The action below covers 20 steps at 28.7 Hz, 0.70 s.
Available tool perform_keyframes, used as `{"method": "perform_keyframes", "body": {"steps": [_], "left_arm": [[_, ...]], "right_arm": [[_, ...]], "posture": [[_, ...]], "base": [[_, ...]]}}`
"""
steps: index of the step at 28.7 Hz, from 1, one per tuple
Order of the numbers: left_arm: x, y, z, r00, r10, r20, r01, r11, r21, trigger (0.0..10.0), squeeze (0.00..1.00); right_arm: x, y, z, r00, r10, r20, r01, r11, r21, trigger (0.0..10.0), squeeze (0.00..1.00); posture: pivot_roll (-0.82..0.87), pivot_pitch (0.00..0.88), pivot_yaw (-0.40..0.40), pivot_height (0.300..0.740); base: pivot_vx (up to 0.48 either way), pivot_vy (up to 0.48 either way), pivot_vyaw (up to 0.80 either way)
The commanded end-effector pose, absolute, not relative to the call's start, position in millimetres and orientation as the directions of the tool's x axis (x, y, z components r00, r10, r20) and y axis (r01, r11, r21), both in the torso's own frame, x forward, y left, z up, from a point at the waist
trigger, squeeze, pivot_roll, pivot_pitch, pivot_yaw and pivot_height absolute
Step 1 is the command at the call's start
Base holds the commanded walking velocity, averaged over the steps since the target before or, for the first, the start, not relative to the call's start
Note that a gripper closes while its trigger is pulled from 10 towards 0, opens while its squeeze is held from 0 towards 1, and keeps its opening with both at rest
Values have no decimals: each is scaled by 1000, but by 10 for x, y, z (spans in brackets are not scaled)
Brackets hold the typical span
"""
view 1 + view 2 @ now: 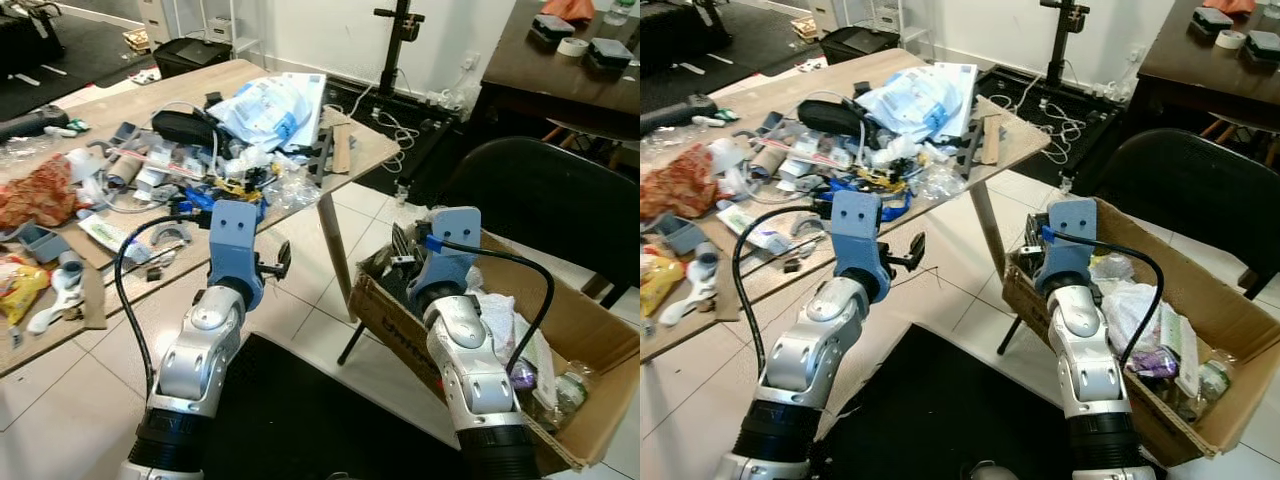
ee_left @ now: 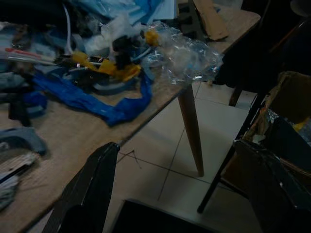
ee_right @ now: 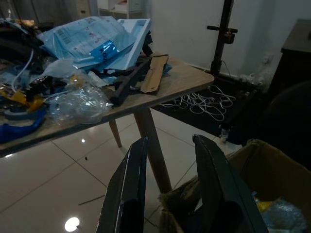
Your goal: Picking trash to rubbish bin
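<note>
The wooden table carries a heap of trash: crumpled clear plastic at its near edge, a blue plastic strip, and a large blue-and-white bag further back. The cardboard box serving as the bin stands on a black-legged support to the right and holds white bags and a bottle. My left gripper hovers off the table's near edge, open and empty. Over the box's near-left corner my right gripper is open, nothing between its fingers.
A table leg stands between both arms. A black chair sits behind the box. A dark table and a black stand with white cables are at the back. A black mat lies below.
</note>
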<state>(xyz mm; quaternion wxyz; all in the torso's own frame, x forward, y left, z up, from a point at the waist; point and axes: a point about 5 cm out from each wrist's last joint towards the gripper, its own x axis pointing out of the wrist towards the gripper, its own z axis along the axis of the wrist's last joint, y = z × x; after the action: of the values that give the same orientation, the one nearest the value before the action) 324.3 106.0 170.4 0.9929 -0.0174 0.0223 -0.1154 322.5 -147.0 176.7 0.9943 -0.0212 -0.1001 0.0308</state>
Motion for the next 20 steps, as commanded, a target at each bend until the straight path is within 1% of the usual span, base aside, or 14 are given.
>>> {"method": "perform_keyframes", "body": {"steps": [1, 8, 13, 20], "left_arm": [[3236, 1121, 1660, 976, -207, -63, 206, 978, -32, 10000, 0], [3230, 1126, 1648, 976, -206, -68, 204, 979, -28, 10000, 0], [3230, 1129, 1640, 975, -209, -80, 206, 978, -37, 10000, 0], [3241, 1149, 1631, 978, -191, -84, 190, 981, -30, 10000, 0]], "right_arm": [[3208, -1445, 1757, 977, 73, 199, -67, 997, -38, 10000, 0], [3200, -1448, 1744, 978, 70, 197, -64, 997, -36, 10000, 0], [3200, -1449, 1736, 979, 69, 195, -63, 997, -33, 10000, 0], [3199, -1444, 1734, 979, 69, 194, -64, 997, -31, 10000, 0]], "posture": [[23, 135, 21, 740], [23, 135, 21, 740], [23, 135, 21, 740], [26, 140, 26, 740]], "base": [[0, 0, 0], [0, 0, 0], [0, 480, 0], [0, 0, 0]]}}
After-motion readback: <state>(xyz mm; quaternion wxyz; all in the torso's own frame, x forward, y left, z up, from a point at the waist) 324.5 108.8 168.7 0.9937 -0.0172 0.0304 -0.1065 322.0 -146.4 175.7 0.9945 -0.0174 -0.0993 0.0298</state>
